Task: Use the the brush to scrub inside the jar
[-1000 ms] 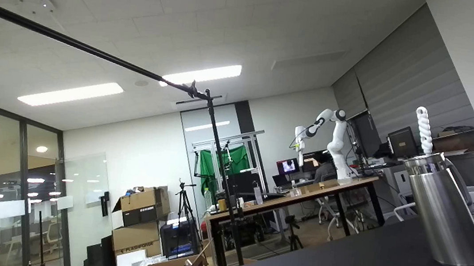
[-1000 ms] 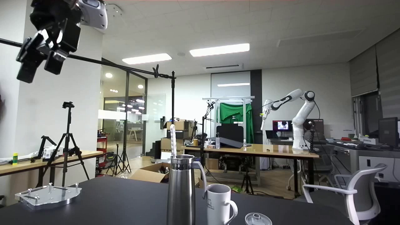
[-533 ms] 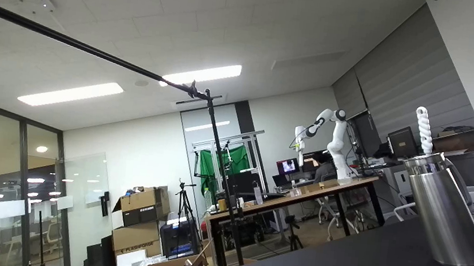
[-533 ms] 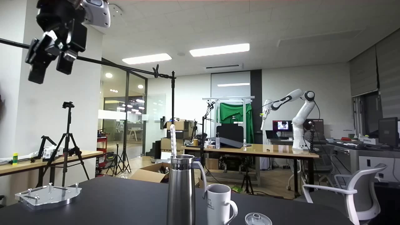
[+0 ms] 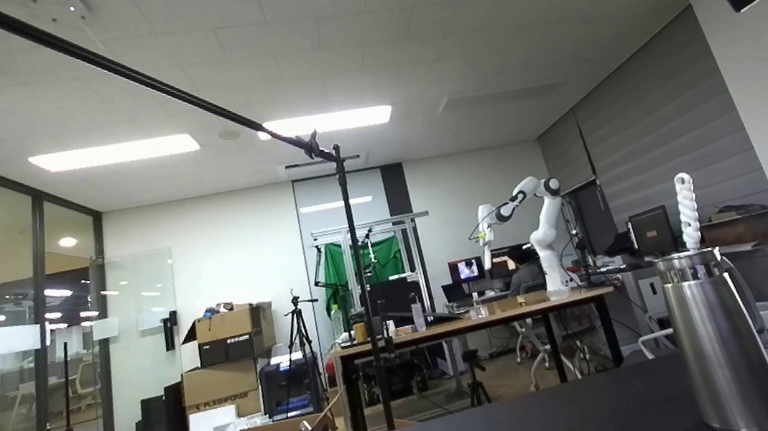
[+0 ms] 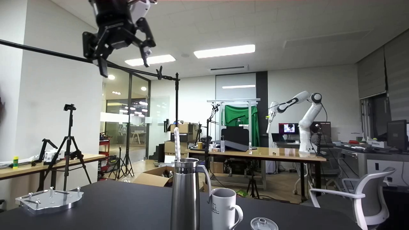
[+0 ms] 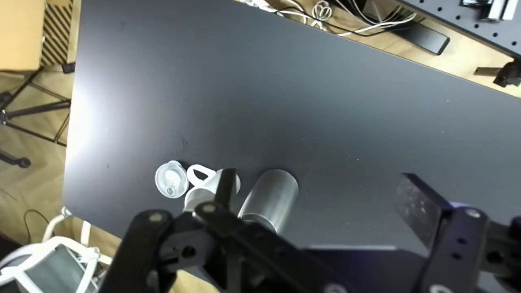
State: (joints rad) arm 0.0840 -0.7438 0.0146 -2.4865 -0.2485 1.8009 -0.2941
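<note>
The whitish twisted brush stands in the tall silver jar, its upper part sticking out above the rim. Brush [image 5: 688, 210] [image 6: 177, 143] and jar [image 5: 727, 348] [image 6: 185, 198] show in both exterior views. The brush leans slightly; its lower end is hidden inside the jar. My gripper [image 6: 124, 65] is open and empty, high above the table and left of the jar in an exterior view. In the wrist view, the jar [image 7: 272, 199] shows between the spread fingers of the gripper [image 7: 317, 189], nearer the left finger. There the left finger covers the jar's mouth and the brush is hidden.
A white mug [image 6: 222, 207] stands beside the jar, near its handle. A clear lid [image 6: 263, 223] lies past the mug. A silver metal plate with posts [image 6: 49, 201] lies on the dark table [image 6: 127, 204]. A white chair [image 6: 367, 198] stands by the table's edge.
My gripper has moved right in an exterior view and turned, so its spread fingers now show side by side. Its tip has come further into the top right of an exterior view. Jar and brush have not moved.
</note>
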